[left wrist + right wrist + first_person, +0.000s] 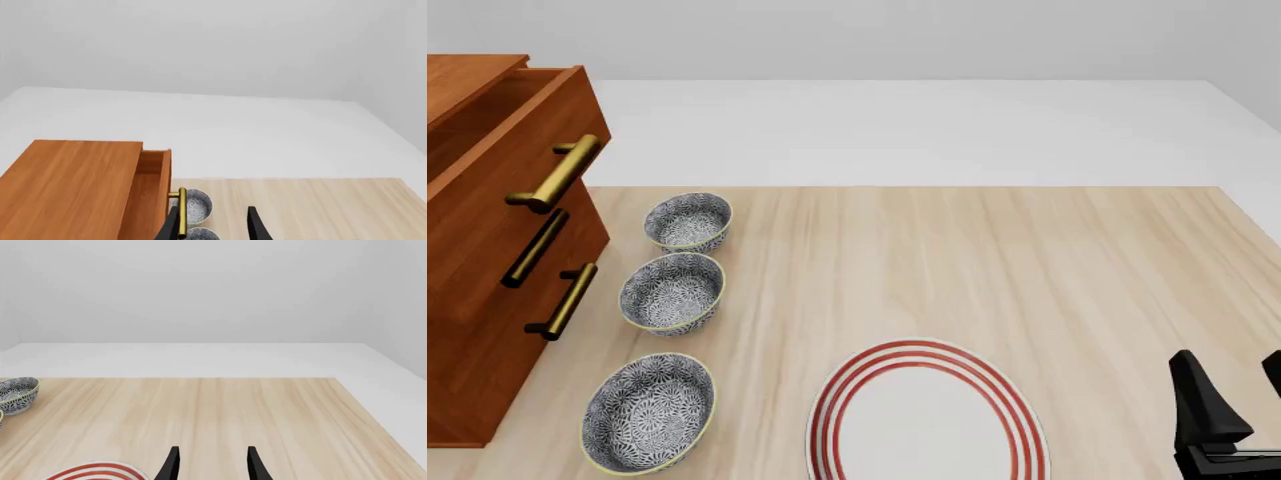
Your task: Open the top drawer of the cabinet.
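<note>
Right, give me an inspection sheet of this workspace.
Surface: light wooden table, no spills seen.
Job's things: cabinet at far left; top drawer pulled partly out, brass handle free.
Clutter: three patterned bowls in a row beside the cabinet; red-ringed plate at the near edge.
Grippers: left gripper open, away from the handle, holding nothing; right gripper open, empty.
Cables: nothing seen.
Surroundings: plain grey walls, white floor.

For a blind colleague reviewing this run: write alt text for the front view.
A reddish-brown cabinet stands at the table's left edge, its top drawer pulled partly out. Three patterned bowls line up beside it, a red-ringed plate sits near centre, and the open right gripper shows at lower right.
</note>
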Controlling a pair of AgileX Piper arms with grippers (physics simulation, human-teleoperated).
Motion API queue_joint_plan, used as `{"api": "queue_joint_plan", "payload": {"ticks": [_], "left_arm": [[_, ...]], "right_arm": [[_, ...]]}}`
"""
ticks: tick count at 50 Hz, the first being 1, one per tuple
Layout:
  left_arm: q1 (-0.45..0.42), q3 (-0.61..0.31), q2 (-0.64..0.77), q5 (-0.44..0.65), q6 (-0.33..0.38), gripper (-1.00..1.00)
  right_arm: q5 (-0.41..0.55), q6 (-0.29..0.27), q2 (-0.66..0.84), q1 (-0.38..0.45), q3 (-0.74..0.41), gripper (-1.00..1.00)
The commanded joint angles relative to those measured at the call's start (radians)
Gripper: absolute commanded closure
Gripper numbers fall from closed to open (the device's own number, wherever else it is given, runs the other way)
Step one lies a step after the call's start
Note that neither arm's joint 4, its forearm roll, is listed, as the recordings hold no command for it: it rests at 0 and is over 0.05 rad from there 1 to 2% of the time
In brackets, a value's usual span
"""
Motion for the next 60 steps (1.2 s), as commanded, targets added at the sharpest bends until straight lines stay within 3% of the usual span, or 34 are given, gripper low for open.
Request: {"api": "queue_joint_plan", "payload": {"ticks": [1, 32, 60], "left_arm": [[0.041, 0.037, 0.048, 0.014, -0.063, -1.00], [0.093, 0.167, 0.094, -0.039, -0.113, -1.00], [0.141, 0.229, 0.131, -0.091, -0.090, -1.00]], "right_arm": [[0.000, 0.000, 0.000, 0.000, 0.000, -1.00], [0.000, 0.000, 0.000, 0.000, 0.000, -1.00], [0.000, 0.000, 0.000, 0.000, 0.000, -1.00]]}}
